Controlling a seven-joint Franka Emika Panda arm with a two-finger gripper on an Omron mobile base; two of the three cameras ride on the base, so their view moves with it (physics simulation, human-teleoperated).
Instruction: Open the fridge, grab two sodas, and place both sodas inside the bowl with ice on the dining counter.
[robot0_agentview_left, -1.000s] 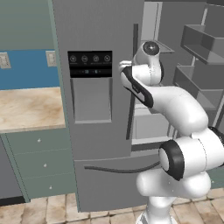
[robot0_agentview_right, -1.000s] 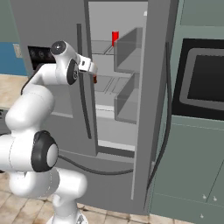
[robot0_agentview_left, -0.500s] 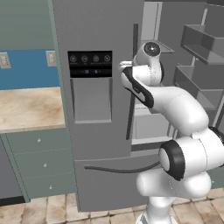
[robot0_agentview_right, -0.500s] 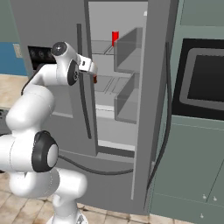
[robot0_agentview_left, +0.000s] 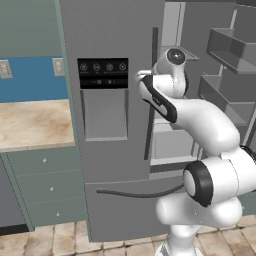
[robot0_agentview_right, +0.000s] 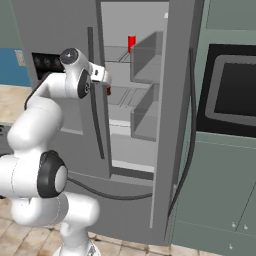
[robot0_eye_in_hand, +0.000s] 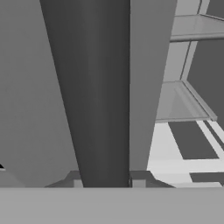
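Fridge: right door is standing open, left door shut.
Gripper: is being clamped on left door's dark handle.
Red soda: is sitting on an upper shelf.

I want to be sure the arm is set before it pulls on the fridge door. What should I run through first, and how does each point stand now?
1. Gripper shut on the left door's handle: ok, the dark bar sits between the fingertips.
2. Bar centred in the grip: ok in the hand view.
3. Left door shut, ready to be pulled: ok, it lies flush.
4. Right door swung open, shelves exposed: ok.
5. Red soda standing on an upper shelf: ok.
6. Second soda located: cannot tell; a small dark red patch shows just beyond the hand in the right base view.
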